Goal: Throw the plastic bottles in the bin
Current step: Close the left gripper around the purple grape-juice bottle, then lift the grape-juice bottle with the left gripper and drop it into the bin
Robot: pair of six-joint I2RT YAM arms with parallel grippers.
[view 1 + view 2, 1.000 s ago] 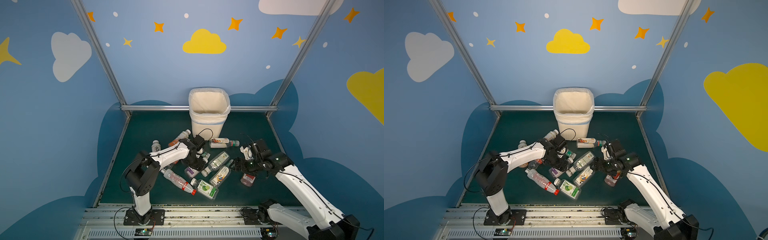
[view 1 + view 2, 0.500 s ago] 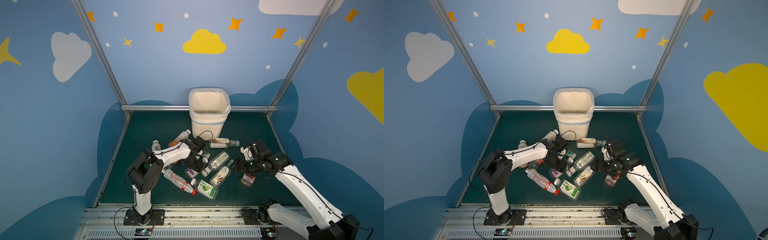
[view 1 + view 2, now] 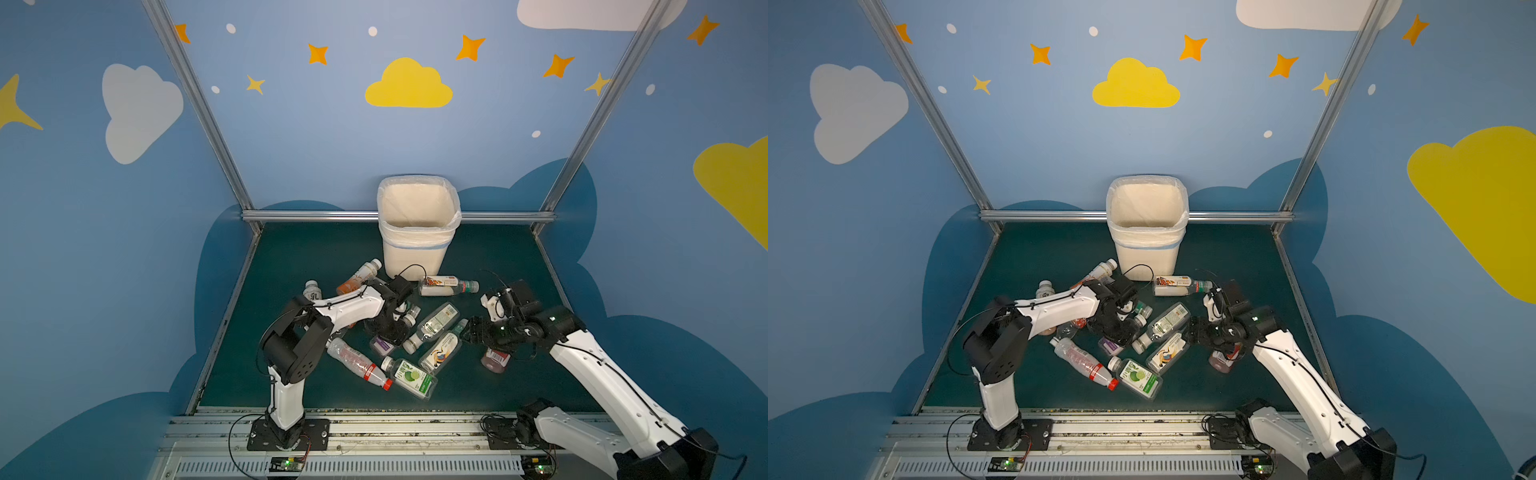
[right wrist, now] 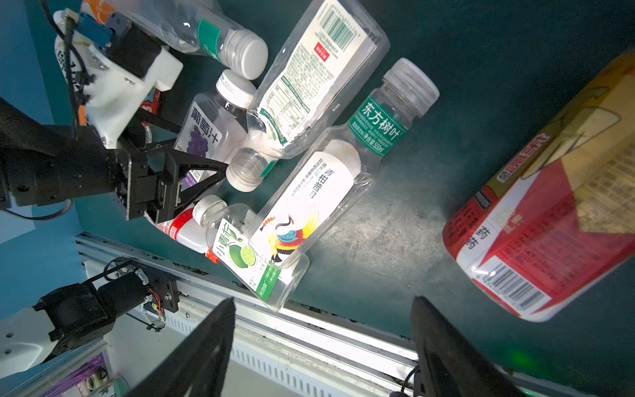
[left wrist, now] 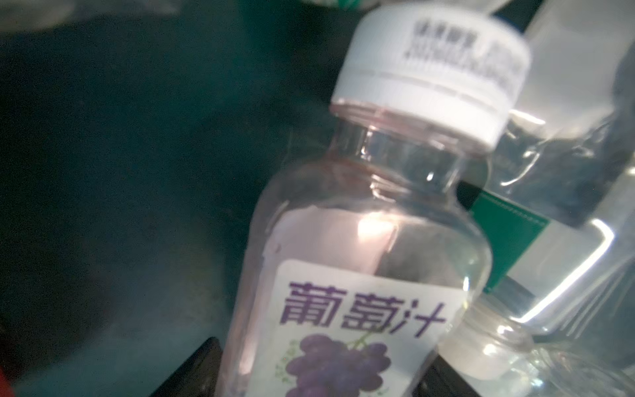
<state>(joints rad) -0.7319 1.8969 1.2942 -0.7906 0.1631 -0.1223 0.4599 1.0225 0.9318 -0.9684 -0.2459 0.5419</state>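
Several plastic bottles lie in a heap on the green mat in front of the cream bin (image 3: 415, 253) (image 3: 1146, 259). My left gripper (image 3: 390, 328) (image 3: 1119, 328) (image 5: 319, 364) (image 4: 192, 151) reaches down over a clear grape-label bottle (image 5: 360, 275) (image 4: 206, 134) with a white cap. Its jaws stand on either side of that bottle, close against it; whether they press on it does not show. The bottle still lies on the mat. My right gripper (image 3: 478, 332) (image 3: 1200, 332) (image 4: 323, 309) hovers open and empty beside a bird-label bottle (image 3: 442, 351) (image 4: 309, 206).
A red-label bottle (image 3: 494, 359) (image 4: 549, 206) lies under my right arm. A lime-label bottle (image 3: 411, 378) and a red-capped bottle (image 3: 357, 365) lie nearest the front rail (image 3: 374, 415). A green-capped bottle (image 3: 446, 286) and an orange one (image 3: 359, 276) lie by the bin's foot.
My left arm has shifted slightly and its jaws have narrowed a little round the grape-label bottle. The right arm and the other bottles have not moved.
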